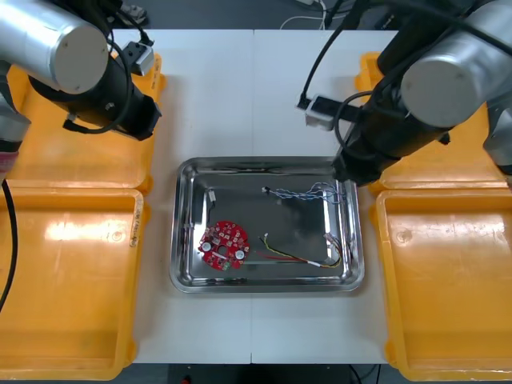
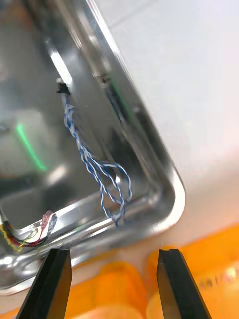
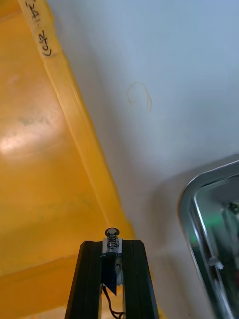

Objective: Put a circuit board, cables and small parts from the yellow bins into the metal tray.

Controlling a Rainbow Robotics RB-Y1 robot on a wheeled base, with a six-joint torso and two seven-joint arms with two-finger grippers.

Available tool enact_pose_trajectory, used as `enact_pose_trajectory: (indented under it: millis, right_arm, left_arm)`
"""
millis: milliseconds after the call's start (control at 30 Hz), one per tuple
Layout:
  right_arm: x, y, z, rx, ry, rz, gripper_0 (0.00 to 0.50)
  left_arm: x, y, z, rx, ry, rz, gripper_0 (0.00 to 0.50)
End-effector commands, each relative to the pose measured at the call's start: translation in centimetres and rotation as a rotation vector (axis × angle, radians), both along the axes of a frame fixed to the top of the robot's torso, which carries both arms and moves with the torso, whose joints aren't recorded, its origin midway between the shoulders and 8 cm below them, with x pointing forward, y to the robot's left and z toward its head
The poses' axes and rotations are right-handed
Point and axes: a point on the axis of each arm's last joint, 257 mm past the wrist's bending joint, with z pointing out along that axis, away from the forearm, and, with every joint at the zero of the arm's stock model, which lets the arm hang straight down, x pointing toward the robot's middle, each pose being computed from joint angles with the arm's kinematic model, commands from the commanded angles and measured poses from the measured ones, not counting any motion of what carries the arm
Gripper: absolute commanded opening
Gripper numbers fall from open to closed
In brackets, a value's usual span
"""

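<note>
Left gripper [image 3: 112,245] closest in its wrist view: black fingers [image 3: 92,279] drawn in tight on a small metal part [image 3: 112,234], which stands up between the tips with a rounded head on top. Beneath it is the inner rim of the far left of the yellow bins [image 3: 74,124], which look orange here, with bare light surface [image 3: 164,75] beside the rim and one corner of the metal tray [image 3: 186,209] just beyond. From the front view the left arm reaches over that same far left bin [image 1: 80,160]. Right gripper [image 2: 113,284]: fingers [image 2: 52,284] standing well apart, nothing between them, over the rims of the right bins and just outside the tray's far right corner. Tray [image 1: 184,276] sits mid-surface between the two pairs of bins, bare and shiny inside. In it: round red circuit board [image 1: 224,244] toward the near left corner; twisted blue and white cable [image 1: 308,192] along the far right side — looped loosely on the tray floor, apart from the right fingers; red and yellow cable [image 1: 300,258] along the near right. Near left bin [image 1: 72,280] and near right bin [image 1: 448,280] flank the tray.
</note>
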Motion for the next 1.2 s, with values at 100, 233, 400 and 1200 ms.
enact_pose_trajectory:
  millis: [100,233,400,1200]
  right_arm:
    - [0.3,-4.1,3.9,0.084,-0.022,-0.239,0.5]
    - [0.2,-7.4,4.5,0.11,-0.024,-0.391,0.5]
    - [-0.3,-10.6,5.3,0.16,-0.02,-0.53,0.5]
    - [-2.2,-21.7,4.6,0.293,-0.036,-0.935,0.5]
  left_arm:
    - [-1.3,-4.1,-1.5,-0.003,-0.007,-0.013,0.0]
    - [-1.7,-5.9,-2.5,-0.008,-0.007,0.005,0.0]
    - [-2.1,-8.0,-3.5,-0.022,-0.006,0.022,0.0]
    - [-5.2,-15.8,-10.5,-0.153,0.06,0.083,0.0]
